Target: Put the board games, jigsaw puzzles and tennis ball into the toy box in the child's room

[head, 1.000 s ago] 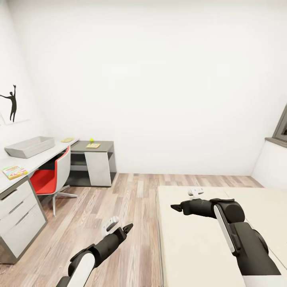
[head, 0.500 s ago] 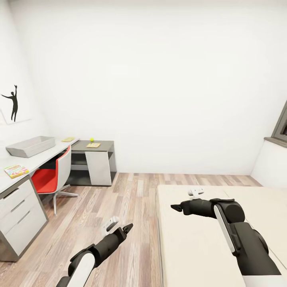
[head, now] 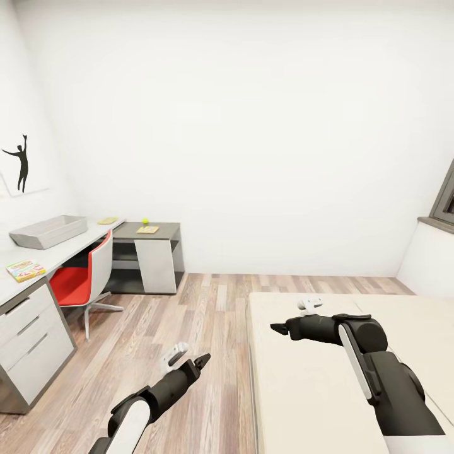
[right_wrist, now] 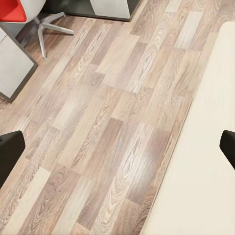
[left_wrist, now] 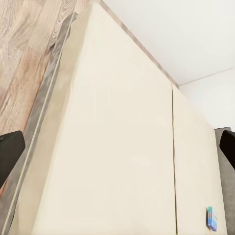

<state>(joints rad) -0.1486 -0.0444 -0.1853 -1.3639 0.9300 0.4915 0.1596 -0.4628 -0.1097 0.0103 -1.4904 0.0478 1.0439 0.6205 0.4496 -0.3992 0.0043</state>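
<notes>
Both grippers' jaws stand apart, holding nothing. A blue board game point(left_wrist: 211, 218) lies on the bed point(head: 296, 391), far from the toy box point(head: 47, 231) on the desk point(head: 63, 252).

— How open was the way to the desk point(head: 75, 243)?
— Bare wood floor point(head: 189, 315) ran from the bed point(head: 296, 378) to the desk's front edge. A red swivel chair point(head: 82, 277) stood tucked at that edge, blocking the knee gap beside the white drawers point(head: 31, 343).
— And above the desktop?
— The grey bin point(head: 47, 231) sat near the back edge by the wall, open-topped with nothing over it.
— The bed?
— Its mattress was flat and mostly bare; a small blue box point(left_wrist: 211, 218) lay near the right edge.
</notes>
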